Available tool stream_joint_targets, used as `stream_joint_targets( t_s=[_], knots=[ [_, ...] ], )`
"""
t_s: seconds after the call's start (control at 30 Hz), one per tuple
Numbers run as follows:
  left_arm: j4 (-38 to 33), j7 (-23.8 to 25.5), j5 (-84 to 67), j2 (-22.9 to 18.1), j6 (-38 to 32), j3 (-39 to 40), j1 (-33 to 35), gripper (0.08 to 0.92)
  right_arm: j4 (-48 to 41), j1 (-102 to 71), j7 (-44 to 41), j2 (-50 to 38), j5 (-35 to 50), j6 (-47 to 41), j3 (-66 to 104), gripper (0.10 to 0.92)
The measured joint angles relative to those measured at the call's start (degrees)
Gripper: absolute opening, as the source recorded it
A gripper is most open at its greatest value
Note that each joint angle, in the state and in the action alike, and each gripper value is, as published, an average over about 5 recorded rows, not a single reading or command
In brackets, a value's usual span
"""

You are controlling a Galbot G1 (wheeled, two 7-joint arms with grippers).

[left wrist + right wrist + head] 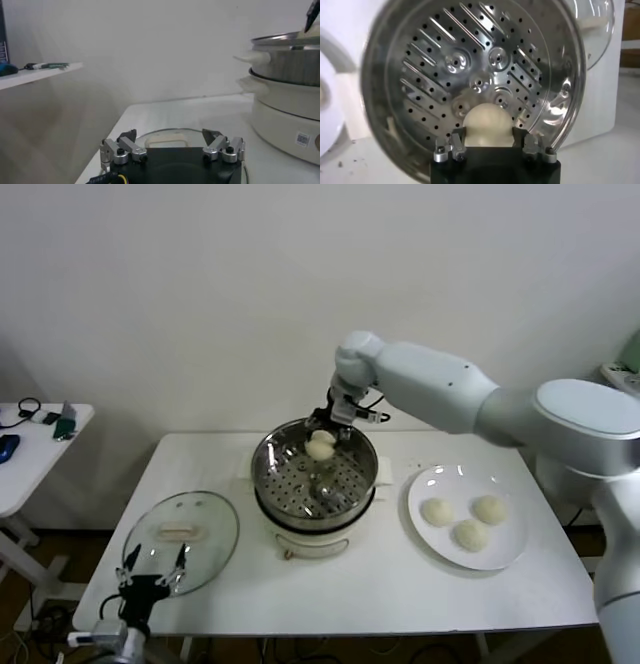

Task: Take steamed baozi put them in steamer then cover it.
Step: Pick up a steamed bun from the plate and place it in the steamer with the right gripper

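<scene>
One baozi (320, 447) is pinched in the right gripper (322, 436) fingers over the steamer (314, 474) at the bench's middle — three more lie on the right plate (468, 516), while the left gripper (152, 576) fingers spread wide by the one cover (181, 541) at near left.

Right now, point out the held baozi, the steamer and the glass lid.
held baozi (488, 123): right wrist view, middle of its dome, between the end effector's fingers.
steamer (292, 474): head view, bare perforated floor.
glass lid (215, 529): head view, clear glass beside the handle.
</scene>
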Motion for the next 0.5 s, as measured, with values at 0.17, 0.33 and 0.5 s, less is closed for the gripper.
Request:
stream_joint_targets(
  t_s=[0.17, 0.33, 0.5],
  knots=[
    [0.06, 0.01, -0.18, 0.03, -0.05, 0.34, 0.03, 0.823, -2.84, -1.44, 0.94, 1.56, -1.55, 0.76, 0.52, 0.638],
    [0.10, -0.01, -0.26, 0.03, -0.11, 0.54, 0.03, 0.823, -4.62, -2.09, 1.45, 2.74, -2.58, 1.46, 0.77, 0.694],
    [-0.02, -0.04, -0.23, -0.01, -0.11, 0.77, 0.05, 0.823, -5.29, -2.23, 1.96, 3.03, -2.16, 1.73, 0.71, 0.801]
  ],
)
